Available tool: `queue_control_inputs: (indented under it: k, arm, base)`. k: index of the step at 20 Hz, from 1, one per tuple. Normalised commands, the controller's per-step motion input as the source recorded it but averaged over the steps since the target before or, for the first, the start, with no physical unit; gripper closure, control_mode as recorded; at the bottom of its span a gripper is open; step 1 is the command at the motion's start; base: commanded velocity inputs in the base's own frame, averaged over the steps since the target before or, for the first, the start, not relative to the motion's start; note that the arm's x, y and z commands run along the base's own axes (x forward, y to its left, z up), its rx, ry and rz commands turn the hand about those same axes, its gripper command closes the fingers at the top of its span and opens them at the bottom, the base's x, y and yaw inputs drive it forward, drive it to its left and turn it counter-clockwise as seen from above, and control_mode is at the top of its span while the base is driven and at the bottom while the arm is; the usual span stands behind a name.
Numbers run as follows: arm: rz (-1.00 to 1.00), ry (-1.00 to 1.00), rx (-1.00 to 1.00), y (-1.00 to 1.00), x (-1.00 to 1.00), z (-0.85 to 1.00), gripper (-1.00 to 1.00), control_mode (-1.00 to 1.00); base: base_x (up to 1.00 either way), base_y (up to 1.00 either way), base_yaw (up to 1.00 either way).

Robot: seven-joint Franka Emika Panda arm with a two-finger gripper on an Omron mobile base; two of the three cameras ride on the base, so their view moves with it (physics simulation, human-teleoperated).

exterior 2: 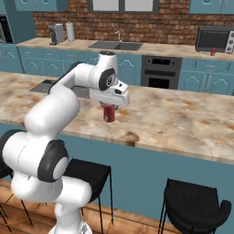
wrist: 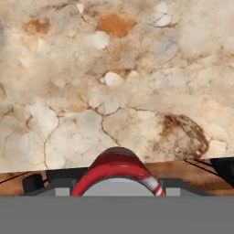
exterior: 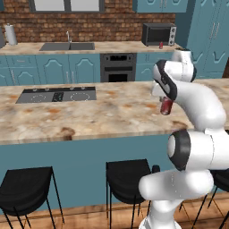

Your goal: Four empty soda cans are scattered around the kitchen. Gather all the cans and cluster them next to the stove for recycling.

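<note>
My gripper [exterior: 164,103] is shut on a red soda can [exterior: 166,107], held upright just above the beige island counter [exterior: 98,116]. From the right base view the can [exterior 2: 109,114] hangs under the gripper [exterior 2: 109,109], close to the counter's front edge. In the hand view the can's silver top and red rim [wrist: 118,170] sit at the bottom, over the marbled surface. The stove [exterior: 58,95] lies flat in the island, well to the left of the held can; the arm partly hides the stove [exterior 2: 43,86]. A second can [exterior: 161,45] [exterior 2: 212,51] stands on the back counter beside the microwave.
A black microwave [exterior: 159,34], built-in oven [exterior: 117,67] and sink [exterior: 67,46] line the back wall. A paper towel roll [exterior: 10,34] and coffee machine stand on the back counter. Black stools [exterior: 27,190] sit below the island's front edge.
</note>
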Motion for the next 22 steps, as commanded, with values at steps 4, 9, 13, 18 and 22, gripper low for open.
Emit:
queue_control_inputs:
  k: [4,9,13,18,22]
  arm:
    - [0.00,-0.17,0.01,0.33,-1.00,0.26,1.00,-1.00]
    - [0.00,-0.04,0.00,0.39,-0.62,0.27,1.00,-1.00]
    - [0.00,0.00,0.00,0.00,0.00,0.00,1.00,-1.00]
    - [0.00,0.00,0.00,0.00,0.00,0.00,1.00,-1.00]
    - [0.00,0.00,0.00,0.00,0.00,0.00,1.00,1.00]
  base:
    - [0.00,0.00,0.00]
    - [0.00,0.00,0.00]
    - [0.00,0.00,0.00]
    - [0.00,0.00,0.00]
    - [-0.28,-0.08,-0.02]
